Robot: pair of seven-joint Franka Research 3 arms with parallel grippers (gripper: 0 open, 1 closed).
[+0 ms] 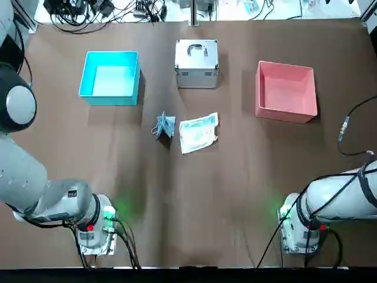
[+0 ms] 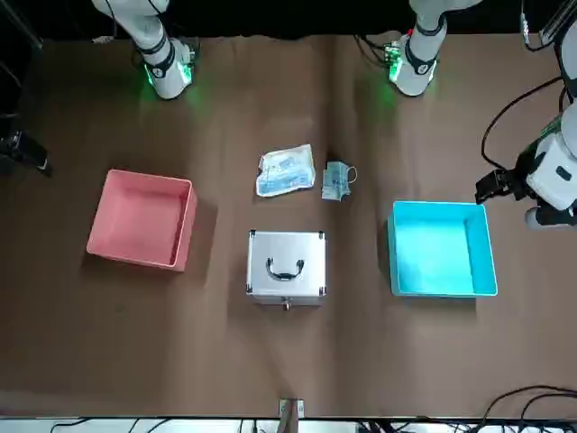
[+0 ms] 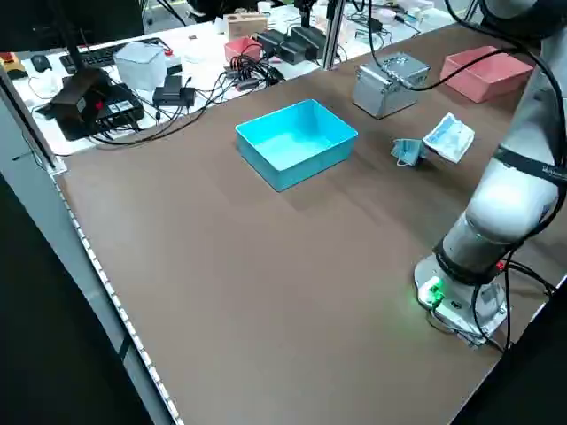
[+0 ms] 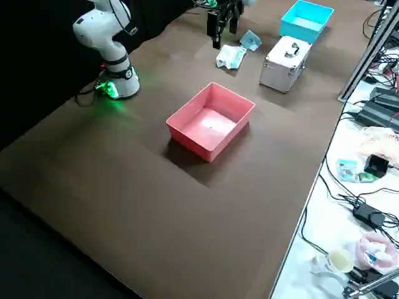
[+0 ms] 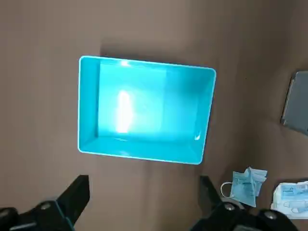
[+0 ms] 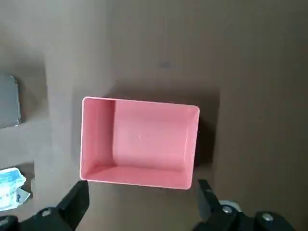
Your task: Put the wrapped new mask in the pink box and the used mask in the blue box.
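The wrapped new mask (image 1: 199,132) lies flat at the table's middle. The bunchy used mask (image 1: 165,125) sits just to its left, a small gap between them. The blue box (image 1: 111,78) stands at the far left and the pink box (image 1: 285,91) at the far right; neither holds anything. My left gripper (image 5: 143,180) hangs open high above the table, short of the blue box (image 5: 144,110). My right gripper (image 6: 143,186) hangs open high above the near wall of the pink box (image 6: 139,142). Neither holds anything.
A silver metal case (image 1: 197,63) with a handle stands at the far middle, between the two boxes. Both arm bases (image 1: 94,227) sit at the near edge. Cables and electronics (image 3: 177,80) crowd a bench beyond the table's far edge.
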